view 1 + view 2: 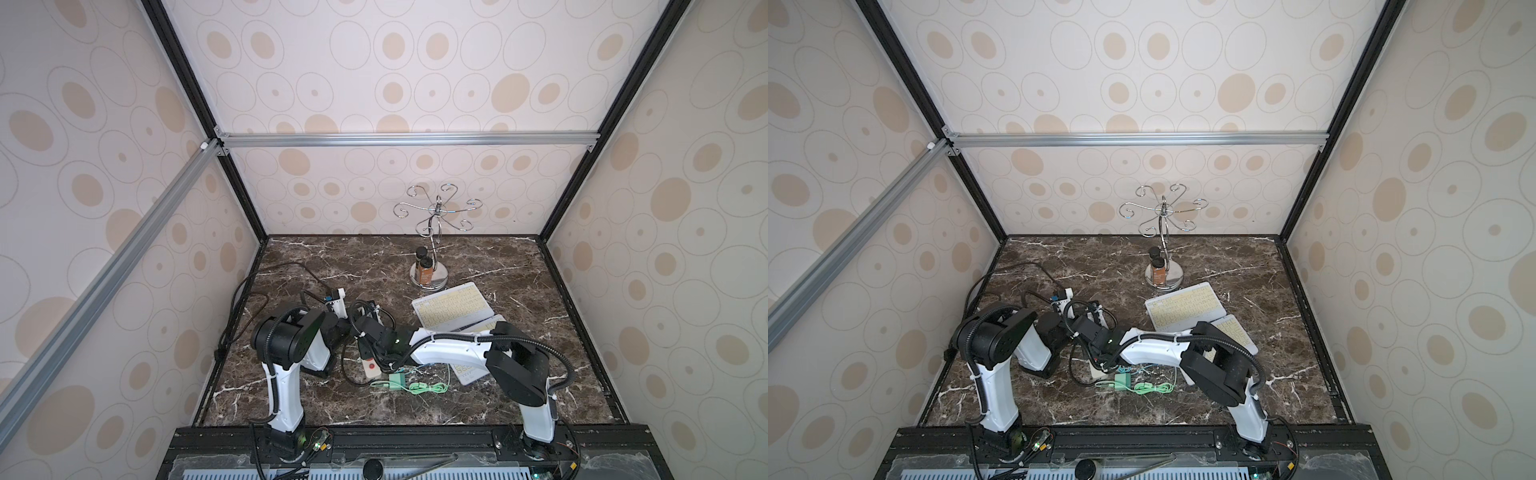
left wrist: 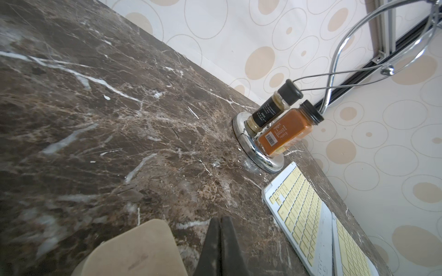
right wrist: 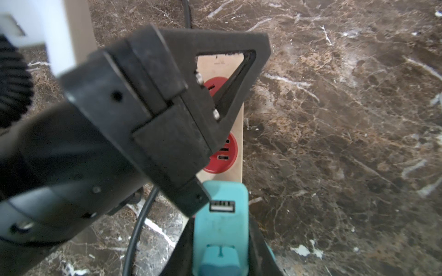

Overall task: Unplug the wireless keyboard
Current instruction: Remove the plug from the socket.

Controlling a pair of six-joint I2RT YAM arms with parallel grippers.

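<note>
The wireless keyboard [image 1: 453, 306], white with pale yellow keys, lies flat on the marble table [image 1: 540, 291], right of centre, near the chrome stand [image 1: 441, 277] and edge to edge with a second keyboard [image 1: 484, 325]. Right gripper [image 3: 220, 229]: jaws clamp the teal charger [image 3: 220, 196]. Left gripper [image 2: 221, 227]: jaws closed, empty, over the power strip [image 3: 236, 119].
</note>
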